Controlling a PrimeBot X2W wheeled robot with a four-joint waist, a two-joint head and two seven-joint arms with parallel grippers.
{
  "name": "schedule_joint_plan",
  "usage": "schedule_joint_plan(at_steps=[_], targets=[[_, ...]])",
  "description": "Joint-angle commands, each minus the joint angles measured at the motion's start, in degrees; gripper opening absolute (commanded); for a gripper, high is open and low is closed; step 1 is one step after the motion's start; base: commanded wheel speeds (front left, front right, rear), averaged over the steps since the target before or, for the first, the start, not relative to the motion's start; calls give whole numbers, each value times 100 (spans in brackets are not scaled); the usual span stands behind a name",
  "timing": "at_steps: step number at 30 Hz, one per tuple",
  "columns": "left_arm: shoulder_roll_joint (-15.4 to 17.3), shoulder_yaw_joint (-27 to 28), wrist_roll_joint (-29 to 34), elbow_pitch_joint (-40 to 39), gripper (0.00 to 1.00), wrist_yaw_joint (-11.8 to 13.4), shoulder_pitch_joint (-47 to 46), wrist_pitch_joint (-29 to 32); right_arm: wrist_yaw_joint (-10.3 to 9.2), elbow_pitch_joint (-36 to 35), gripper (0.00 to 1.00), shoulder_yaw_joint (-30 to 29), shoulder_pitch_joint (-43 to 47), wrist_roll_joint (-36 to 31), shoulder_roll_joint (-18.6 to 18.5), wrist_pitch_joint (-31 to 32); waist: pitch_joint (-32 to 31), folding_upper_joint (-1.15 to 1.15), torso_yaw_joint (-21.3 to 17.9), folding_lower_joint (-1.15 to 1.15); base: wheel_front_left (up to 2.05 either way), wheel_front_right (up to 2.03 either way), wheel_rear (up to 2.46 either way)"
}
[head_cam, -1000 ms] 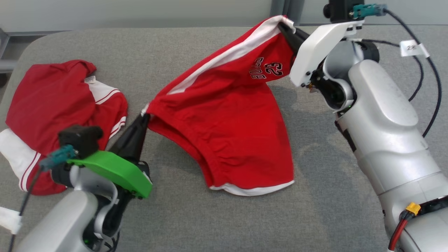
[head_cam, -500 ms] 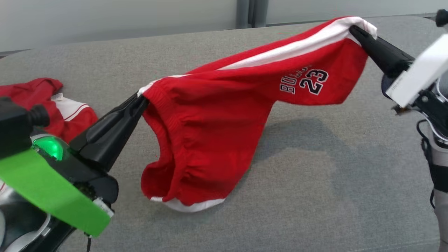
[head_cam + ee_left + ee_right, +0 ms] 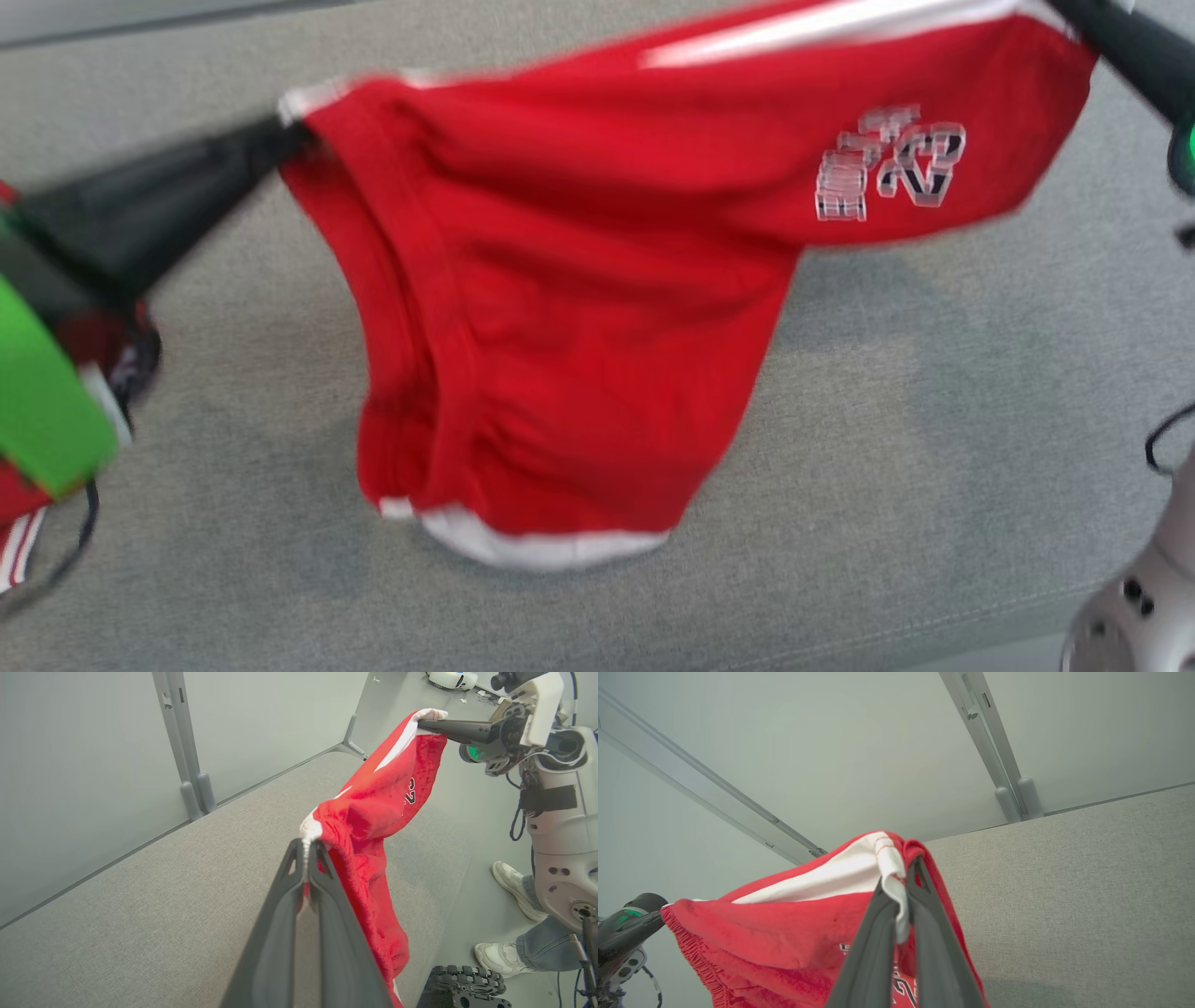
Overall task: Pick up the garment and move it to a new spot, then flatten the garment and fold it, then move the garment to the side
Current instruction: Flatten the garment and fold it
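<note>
The garment (image 3: 597,308) is a pair of red shorts with a white side stripe and a "23" print. It hangs stretched between my two grippers above the grey table (image 3: 934,420), its white hem drooping low towards the cloth surface. My left gripper (image 3: 289,140) is shut on the waistband corner, seen close up in the left wrist view (image 3: 307,847) with the garment (image 3: 373,812) trailing away. My right gripper (image 3: 1074,14) is shut on the striped end; in the right wrist view its tips (image 3: 901,877) pinch the white trim of the garment (image 3: 794,924).
A second red-and-white garment (image 3: 19,523) lies at the table's left edge, partly behind my left arm. A person's shoes (image 3: 509,882) stand on the floor beyond the table. Grey wall posts (image 3: 187,765) rise behind the table's back edge.
Both grippers have lifted the garment off the table and pulled it taut between them. The head camera has shifted and now looks at the cloth from closer, blurred.
</note>
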Motion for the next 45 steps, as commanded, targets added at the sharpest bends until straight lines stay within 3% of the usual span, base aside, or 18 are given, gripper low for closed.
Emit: schedule_joint_plan(at_steps=[1, 4, 5, 7, 12, 13, 14, 17, 20, 22, 25, 30, 37, 40, 45], targets=[[-133, -87, 167, 277, 0, -43, -382, 107, 4, 137, 0, 16, -324, -132, 34, -51, 758, 0, -161, 0, 0, 0, 0], [-687, -406, 780, 1373, 0, -154, -1545, 268, 4, 811, 0, 58, -1303, -517, 47, -581, 1310, 0, -91, 0, 0, 0, 0], [-1112, -691, 1377, 2158, 0, -334, -2429, 254, 4, 1461, 0, 121, -2096, -839, 48, -1144, 1688, 0, -34, 0, 0, 0, 0], [-1624, -831, 2064, 3018, 0, -470, -3341, -121, 4, 2122, 0, 161, -2995, -1244, 45, -1870, 2056, 0, 28, 0, 0, 0, 0], [-2742, -1094, 3716, 4834, 0, -1029, -5029, -2191, 4, 3708, 0, 277, -5030, -1724, 52, -4148, 2634, 0, 157, 0, 0, 0, 0], [-2865, -1167, 3948, 5176, 0, -1112, -5174, -2578, 4, 3985, 0, 388, -5270, -1668, 50, -4578, 2659, 0, 178, 0, 0, 0, 0], [-2865, -1167, 3948, 5176, 0, -1112, -5174, -2578, 4, 3985, 0, 388, -5270, -1668, 50, -4578, 2659, 0, 178, 0, 0, 0, 0], [-3134, -1487, 4450, 5885, 0, -1373, -5410, -3694, 5, 4624, 0, 813, -5545, -1473, 54, -5494, 2604, 0, 213, 0, 0, 0, 0], [-3203, -1879, 4808, 6475, 0, -1484, -5089, -4681, 4, 4998, 0, 1336, -5174, -1153, 45, -5982, 2488, 0, 170, 0, 0, 0, 0], [-3275, -1984, 4722, 6837, 0, -1509, -4548, -5156, 3, 5128, 0, 1700, -4548, -970, 40, -6214, 2339, 0, 130, 0, 0, 0, 0], [-3384, -2059, 4711, 6934, 0, -1538, -3518, -5337, 4, 5058, 0, 2346, -3298, -897, 44, -6354, 2036, 0, 123, 0, 0, 0, 0], [-3285, -1585, 4991, 6195, 0, -1551, -1556, -5337, -7, 4667, 0, 2854, -1288, -422, -256, -6302, 1731, 0, 97, 0, 0, 0, 0], [-3194, -1347, 5397, 4992, 0, -1554, 173, -5334, -7, 3620, 0, 3228, 376, 442, -988, -6036, 1199, 0, 202, 0, 0, 0, 0], [-3033, -1713, 5654, 4308, 0, -1556, 793, -5333, -3, 3270, 0, 3358, 925, 831, -1321, -5728, 870, 0, 231, 0, 0, 0, 0], [-2343, -2744, 5743, 3434, 0, -1546, 1483, -5334, 3, 2881, 0, 3167, 1622, 1542, -1945, -5243, 400, 0, 263, 0, 0, 0, 0]])
